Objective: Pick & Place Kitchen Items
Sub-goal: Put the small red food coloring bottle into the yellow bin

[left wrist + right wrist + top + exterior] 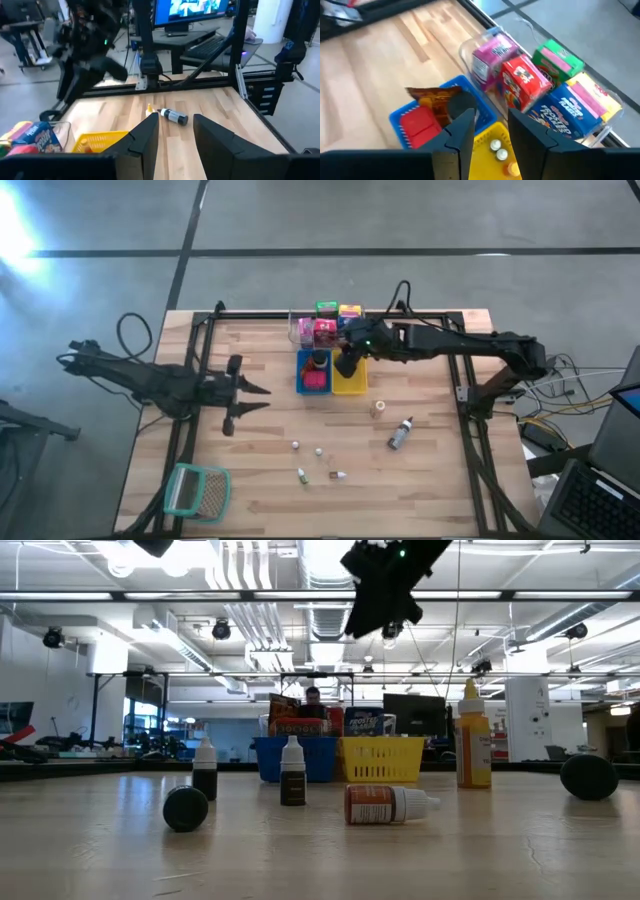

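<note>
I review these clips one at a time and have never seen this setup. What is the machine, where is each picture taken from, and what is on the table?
Two dark robot arms work at a wooden table. One picture looks straight down, one looks level across the tabletop, and one comes from each wrist.

The left gripper waits open and empty over bare wood. The right gripper hangs over the blue tray and yellow tray, fingers apart, holding nothing.

Behind the trays a clear tub holds small toy boxes. Loose on the table lie a grey bottle, several tiny bottles, and a teal-rimmed mesh basket.
</note>
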Controlling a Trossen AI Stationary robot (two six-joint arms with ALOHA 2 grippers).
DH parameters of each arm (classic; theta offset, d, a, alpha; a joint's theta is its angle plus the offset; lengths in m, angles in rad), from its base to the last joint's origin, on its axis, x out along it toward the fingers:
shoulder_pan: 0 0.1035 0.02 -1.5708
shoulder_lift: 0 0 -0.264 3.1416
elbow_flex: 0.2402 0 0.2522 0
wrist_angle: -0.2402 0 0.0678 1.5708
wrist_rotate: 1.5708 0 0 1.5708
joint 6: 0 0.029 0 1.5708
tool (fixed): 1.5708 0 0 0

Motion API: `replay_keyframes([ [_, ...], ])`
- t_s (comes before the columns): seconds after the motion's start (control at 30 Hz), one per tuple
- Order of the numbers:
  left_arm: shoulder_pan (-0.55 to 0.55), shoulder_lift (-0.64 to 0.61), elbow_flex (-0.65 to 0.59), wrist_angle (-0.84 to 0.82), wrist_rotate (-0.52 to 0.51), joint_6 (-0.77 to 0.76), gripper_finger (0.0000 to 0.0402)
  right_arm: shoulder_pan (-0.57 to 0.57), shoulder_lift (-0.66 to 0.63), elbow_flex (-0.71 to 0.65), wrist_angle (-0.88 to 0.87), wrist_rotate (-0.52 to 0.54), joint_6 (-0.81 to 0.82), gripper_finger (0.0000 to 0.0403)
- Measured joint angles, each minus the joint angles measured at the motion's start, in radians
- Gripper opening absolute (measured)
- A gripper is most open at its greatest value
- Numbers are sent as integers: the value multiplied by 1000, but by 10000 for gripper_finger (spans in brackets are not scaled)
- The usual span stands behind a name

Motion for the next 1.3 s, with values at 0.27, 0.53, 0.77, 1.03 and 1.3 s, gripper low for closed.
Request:
replay_keyframes([
  [0.27,0,104,91,-73,0,-33,129,93,-76,12,-31,25,8,94],
  [0.53,0,138,106,-76,0,-149,129,210,-133,12,-131,-53,77,70],
  [0.77,0,138,106,-78,0,-183,129,336,-129,12,-137,55,81,57],
  [1.03,0,134,106,-270,209,-303,129,410,-128,12,-170,110,86,48],
  [1.3,-2,167,104,-423,249,-303,129,417,-128,12,-387,191,216,63],
])
